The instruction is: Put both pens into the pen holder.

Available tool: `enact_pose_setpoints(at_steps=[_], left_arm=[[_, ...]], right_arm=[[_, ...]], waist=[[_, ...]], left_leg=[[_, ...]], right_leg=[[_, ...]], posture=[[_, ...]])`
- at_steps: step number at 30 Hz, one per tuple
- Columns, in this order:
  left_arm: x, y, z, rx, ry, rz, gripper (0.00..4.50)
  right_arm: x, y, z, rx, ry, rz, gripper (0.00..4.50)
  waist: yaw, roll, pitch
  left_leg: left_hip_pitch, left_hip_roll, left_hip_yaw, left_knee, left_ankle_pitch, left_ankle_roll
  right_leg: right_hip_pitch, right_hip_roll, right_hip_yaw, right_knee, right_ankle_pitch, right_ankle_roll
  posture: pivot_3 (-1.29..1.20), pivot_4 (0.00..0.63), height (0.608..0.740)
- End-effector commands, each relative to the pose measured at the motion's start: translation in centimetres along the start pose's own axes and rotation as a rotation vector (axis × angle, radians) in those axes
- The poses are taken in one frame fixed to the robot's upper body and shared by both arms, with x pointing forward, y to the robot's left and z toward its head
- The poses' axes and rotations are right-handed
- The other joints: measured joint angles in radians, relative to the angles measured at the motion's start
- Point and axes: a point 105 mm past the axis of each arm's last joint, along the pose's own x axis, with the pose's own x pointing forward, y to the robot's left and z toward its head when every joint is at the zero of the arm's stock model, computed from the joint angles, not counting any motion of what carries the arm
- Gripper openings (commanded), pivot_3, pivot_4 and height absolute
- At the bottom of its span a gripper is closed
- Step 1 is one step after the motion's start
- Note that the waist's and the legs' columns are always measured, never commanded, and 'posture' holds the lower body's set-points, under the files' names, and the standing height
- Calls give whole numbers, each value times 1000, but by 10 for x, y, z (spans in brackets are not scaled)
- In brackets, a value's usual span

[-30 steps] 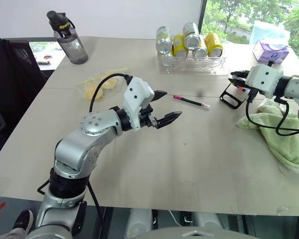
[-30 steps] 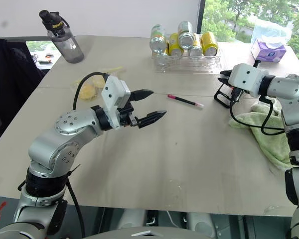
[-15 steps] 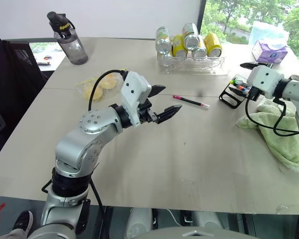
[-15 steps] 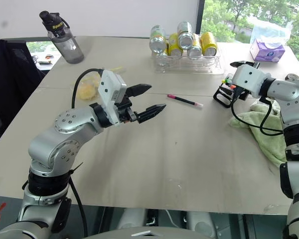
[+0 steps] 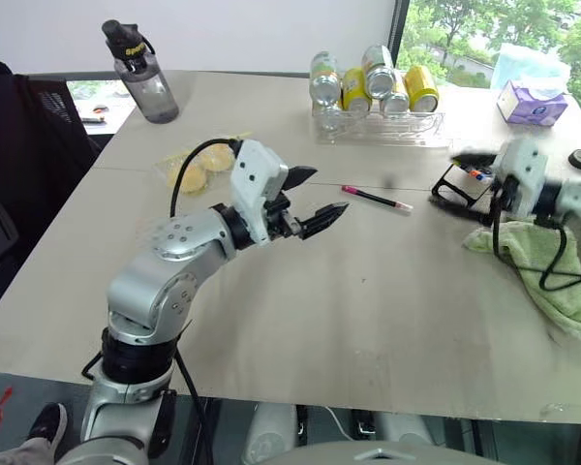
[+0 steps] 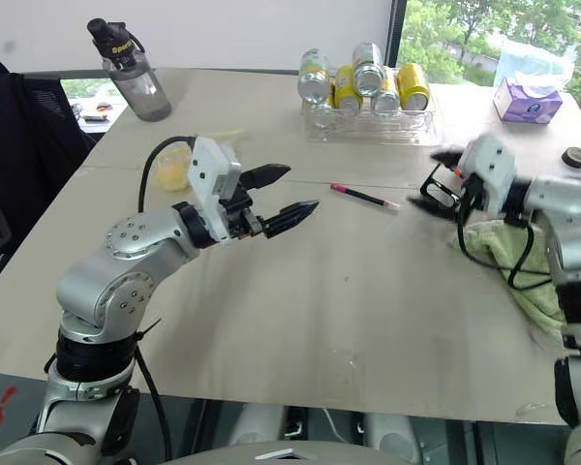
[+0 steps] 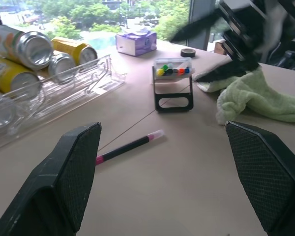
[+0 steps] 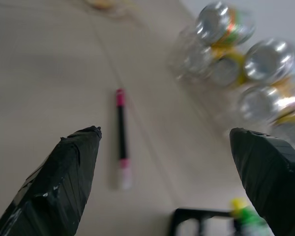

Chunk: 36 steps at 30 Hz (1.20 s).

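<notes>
A thin black pen with pink ends (image 5: 376, 199) lies flat on the table, between my two grippers. The pen holder (image 7: 173, 83), a small clear box in a black looped frame, stands to its right with several coloured marker tips showing. I cannot tell the other pen from those markers. My left gripper (image 5: 326, 191) hovers open just left of the pink pen, pointing at it, with nothing between its fingers. My right gripper (image 8: 164, 130) is open and empty, blurred, close over the holder (image 5: 462, 184) on its right side.
A clear rack of drink cans (image 5: 378, 92) stands behind the pen. A green towel (image 5: 542, 266) lies at the right edge, under my right arm. A tissue box (image 5: 533, 102), a water bottle (image 5: 140, 73) and a yellow bag (image 5: 198, 165) sit further off.
My right gripper has gone from shut to open, rolled, and sunk down and back beside the holder. The left gripper has stayed where it was. The camera has shifted slightly.
</notes>
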Motion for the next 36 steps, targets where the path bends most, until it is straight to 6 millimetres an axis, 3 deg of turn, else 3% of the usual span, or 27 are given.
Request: enact_pose_setpoints(at_steps=[1, 9, 13, 18, 21, 27, 31, 36], left_arm=[[-7, -1, 4, 21, -23, -12, 4178], [-41, 0, -25, -17, 119, -57, 4178], [-53, 10, -29, -1, 154, -8, 4178], [-63, 17, -30, 3, 156, 71, 4178], [-65, 28, -30, 12, 139, 116, 4178], [-47, 63, -41, 18, 124, 43, 4178], [-19, 84, -54, 119, 181, -67, 4178], [30, 102, -63, 251, 233, -162, 4178]], right_arm=[[-8, 1, 18, 17, -33, -21, 4464], [30, 10, -3, 124, -35, -29, 4464], [47, 9, -1, 127, -58, -9, 4464], [58, 11, -3, 128, -61, 17, 4464], [56, 20, 7, 143, -130, 83, 4464], [32, 34, 7, 119, -117, 111, 4464], [4, 40, 10, 197, -107, 91, 4464], [-24, 62, 24, 285, -136, 55, 4464]], waist=[[-3, 0, 0], [-22, 1, 0], [-17, 1, 1], [-15, 1, 1], [-14, 1, 1], [-7, 1, 1], [12, 1, 1], [14, 1, 1]], left_leg=[[0, 0, 0, 0, 0, 0], [4, 0, -1, -2, 0, 0], [3, -1, 0, -1, 0, 0], [2, -1, -1, -1, 0, 0], [1, -1, -1, -1, 0, 0], [0, -1, -2, -1, 0, 0], [-2, -2, -2, 0, 0, 0], [-5, -2, -3, 2, 0, 0]], right_leg=[[0, 0, 0, 0, 0, 0], [0, 2, 2, 3, 0, 0], [0, 2, 2, 2, 0, 0], [0, 1, 1, 1, 0, 0], [0, 1, 1, 1, 0, 0], [0, 1, -3, 2, 0, 0], [0, 1, -7, 1, 0, 0], [-1, 3, -9, 0, 0, 0]], posture=[[0, 150, 739], [0, 150, 739], [0, 150, 739], [0, 150, 739], [0, 150, 739], [0, 150, 739], [0, 150, 739], [0, 150, 739]])
